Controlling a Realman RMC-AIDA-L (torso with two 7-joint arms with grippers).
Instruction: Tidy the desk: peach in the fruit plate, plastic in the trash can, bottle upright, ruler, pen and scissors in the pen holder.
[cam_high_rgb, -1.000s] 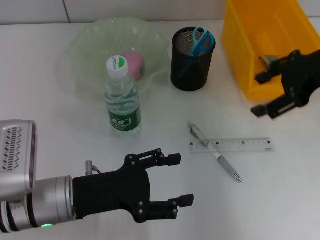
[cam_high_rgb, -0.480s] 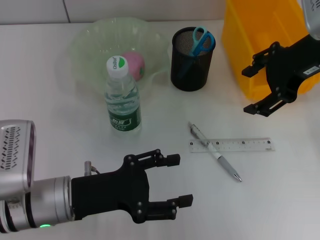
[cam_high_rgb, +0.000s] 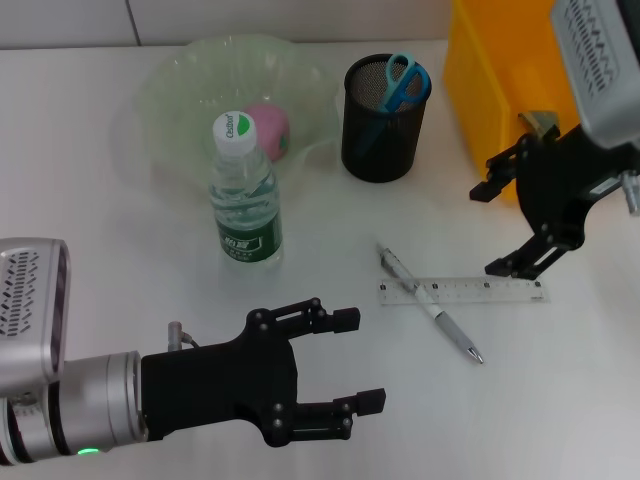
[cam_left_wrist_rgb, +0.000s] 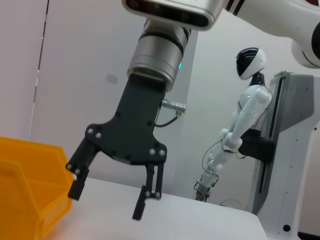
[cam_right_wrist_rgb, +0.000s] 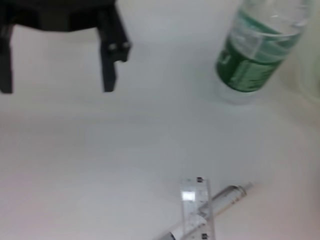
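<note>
Green logo on white bottle cap (cam_high_rgb: 235, 128), lettering too small to read. Green bottle label (cam_high_rgb: 246, 240) carries white print, unreadable. Ruler (cam_high_rgb: 463, 291) shows tick marks and dark number spots, digits not legible. No other text.

Overhead head view; two low wrist views

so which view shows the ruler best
The head view: the whole clear ruler lies flat on the table, crossed by the pen, with the open right gripper just above its far end. The right wrist view catches only one end of it at the picture's edge. The left wrist view does not show it.
</note>
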